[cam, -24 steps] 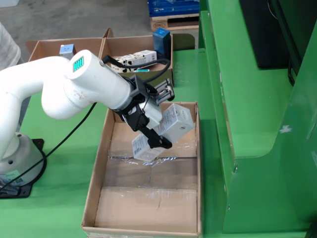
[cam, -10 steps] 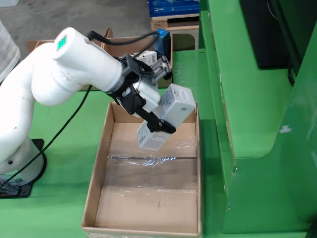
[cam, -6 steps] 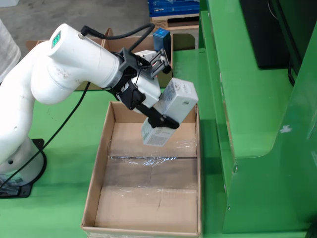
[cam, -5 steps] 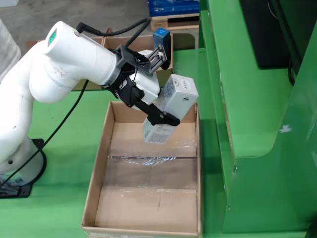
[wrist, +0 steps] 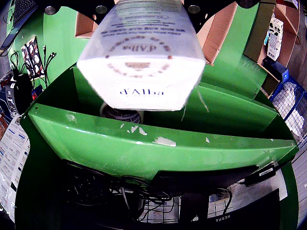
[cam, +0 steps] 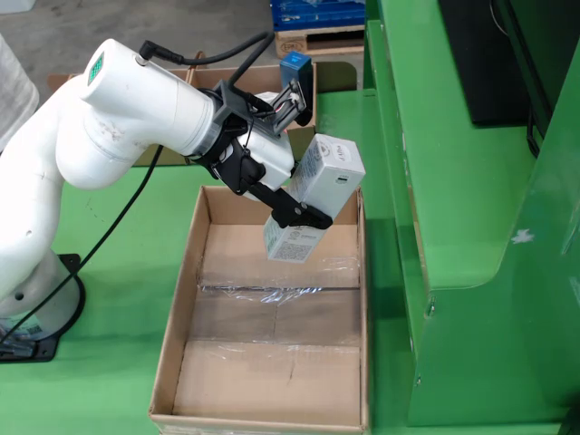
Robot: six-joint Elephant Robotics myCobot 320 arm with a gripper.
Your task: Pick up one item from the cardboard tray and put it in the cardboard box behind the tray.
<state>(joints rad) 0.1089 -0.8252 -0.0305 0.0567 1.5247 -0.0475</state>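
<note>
My gripper point(cam: 302, 186) is shut on a white "d'Alba" carton point(cam: 319, 192) and holds it tilted in the air above the far right part of the open cardboard tray point(cam: 193, 265). No other item shows in the tray, only clear tape across its floor. The cardboard box point(cam: 258, 78) stands behind the tray, beyond the carton. In the wrist view the carton point(wrist: 141, 57) fills the upper middle, held between the black jaws of the gripper point(wrist: 144, 8). Parts of the cardboard tray show behind it.
A tall green metal bench point(cam: 453, 181) runs close along the tray's right side; in the wrist view its green walls point(wrist: 158, 143) lie under the carton. A blue object point(cam: 295, 65) sits at the box's right end. The arm's base point(cam: 36, 317) stands left of the tray.
</note>
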